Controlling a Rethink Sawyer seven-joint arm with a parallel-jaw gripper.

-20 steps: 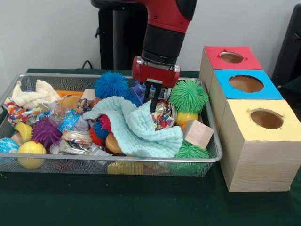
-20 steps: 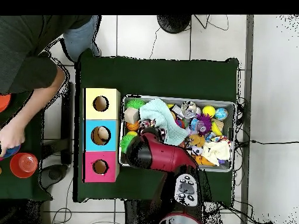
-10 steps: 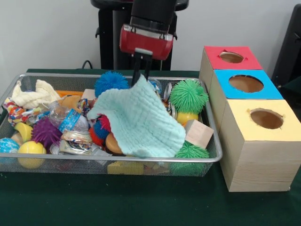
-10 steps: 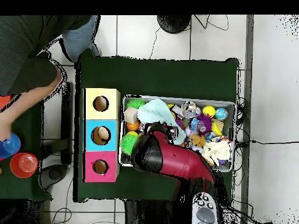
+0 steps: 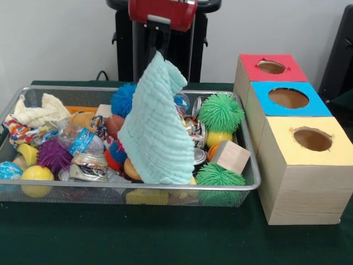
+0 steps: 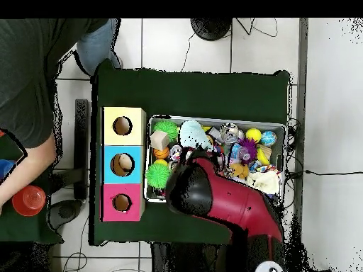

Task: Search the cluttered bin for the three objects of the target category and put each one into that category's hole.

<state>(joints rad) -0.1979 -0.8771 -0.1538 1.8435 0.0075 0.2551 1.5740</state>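
Note:
My gripper is high over the wire bin and is shut on the top corner of a mint green cloth. The cloth hangs down nearly straight, and its lower edge still reaches the clutter at the bin's front. In the overhead view the cloth shows just beyond the red arm, which hides the gripper. To the right of the bin stand three boxes with round holes in their tops: red, blue and yellow.
The bin holds green spiky balls, a blue spiky ball, a purple one, a wooden block, a yellow ball, a white cloth and cans. A person stands beside the boxes.
The gripper has risen and shifted left in the front view, pulling the mint cloth up off the pile until it hangs. The person's arm has moved at the side table.

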